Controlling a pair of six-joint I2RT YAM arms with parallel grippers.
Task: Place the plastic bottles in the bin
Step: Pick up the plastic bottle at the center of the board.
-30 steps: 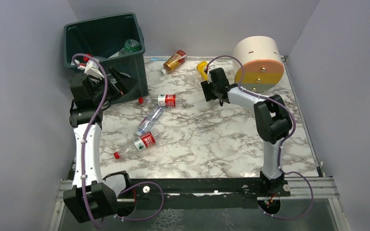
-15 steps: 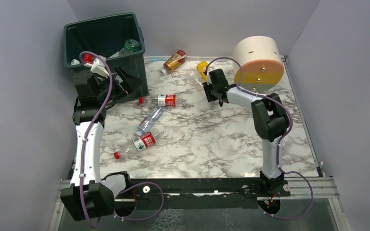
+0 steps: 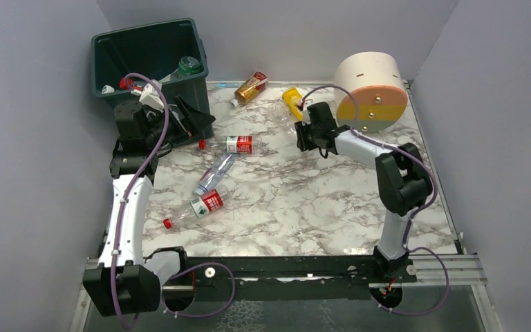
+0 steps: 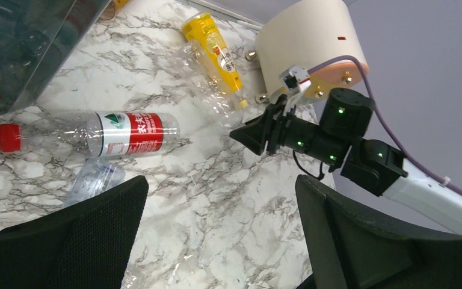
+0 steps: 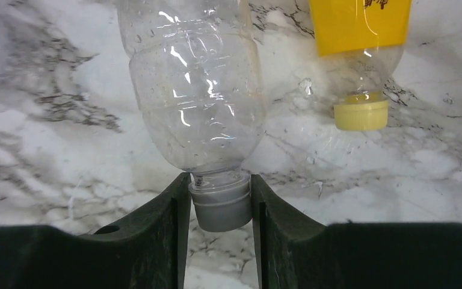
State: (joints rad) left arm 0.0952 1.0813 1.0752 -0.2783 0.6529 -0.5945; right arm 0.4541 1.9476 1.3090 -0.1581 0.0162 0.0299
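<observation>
Two arms: both are reaching out over the marbled desk, the left one toward the bin, the right one toward the far middle.
Left gripper: is hovering just beside the bin's near right corner, its jaws spread wide and carrying nothing.
Right gripper: its jaws are clenching the grey cap of the clear bottle, which is lying on the desk.
Yellow bottle: is lying just beside the clear bottle, its yellow cap pointing the same way.
Bin: is standing at the far left corner, with a green-capped bottle leaning inside against its right wall.
Red-labelled bottle: is lying near the bin, red cap toward it.
Crushed bottle: is lying slantwise between the two red-labelled ones.
Second red-labelled bottle: is lying nearest the arm bases.
Amber bottle: is lying at the far edge, right of the bin.
Cream cylinder: is lying on its side at the far right, its coloured face turned toward the camera.
</observation>
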